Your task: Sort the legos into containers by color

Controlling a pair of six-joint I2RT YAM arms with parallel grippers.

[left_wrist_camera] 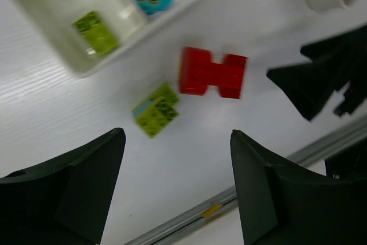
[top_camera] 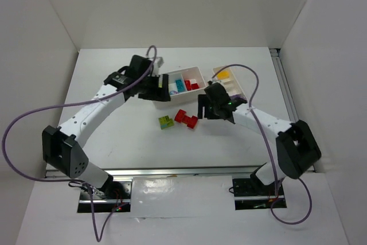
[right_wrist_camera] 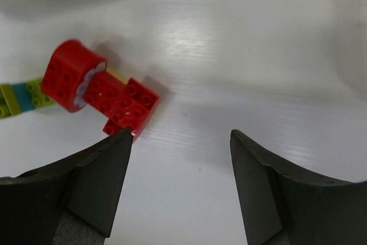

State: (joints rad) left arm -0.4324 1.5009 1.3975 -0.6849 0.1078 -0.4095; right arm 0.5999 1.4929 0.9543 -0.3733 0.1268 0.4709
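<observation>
- The left gripper [top_camera: 162,89] hovers over the near-left corner of the wider tray [top_camera: 189,69]. Its wrist view shows the jaws spread wide with nothing between them.
- That tray already holds sorted pieces. Lime green bricks [left_wrist_camera: 94,31] sit in one compartment, and the top view shows teal and red ones in others.
- A lime green brick [top_camera: 167,122] with a teal stripe lies loose on the table [top_camera: 114,142], at about six o'clock from the wider tray and close to it.
- Just beside it, at its three o'clock, lies a red cluster [top_camera: 186,118], which looks like several red bricks joined together. The right wrist view shows a round red piece [right_wrist_camera: 71,73] at one end of it.
- The right gripper [top_camera: 211,108] hangs at about two o'clock from the red cluster. Its jaws stand apart and hold nothing, and in its own view the cluster lies at ten o'clock, outside the jaws.
- The narrower tray [top_camera: 234,83] lies past the right gripper at twelve o'clock, with a yellow brick [top_camera: 222,74] in its far compartment.
- Step in hand, as I judge it: sorting is well along, and these two loose pieces on the table are what is left to pick.
- The next move calls for bringing one set of jaws squarely over a loose piece. The red cluster is nearest the right gripper and the green brick suits the left. Then lower, close and carry it to the matching compartment.
</observation>
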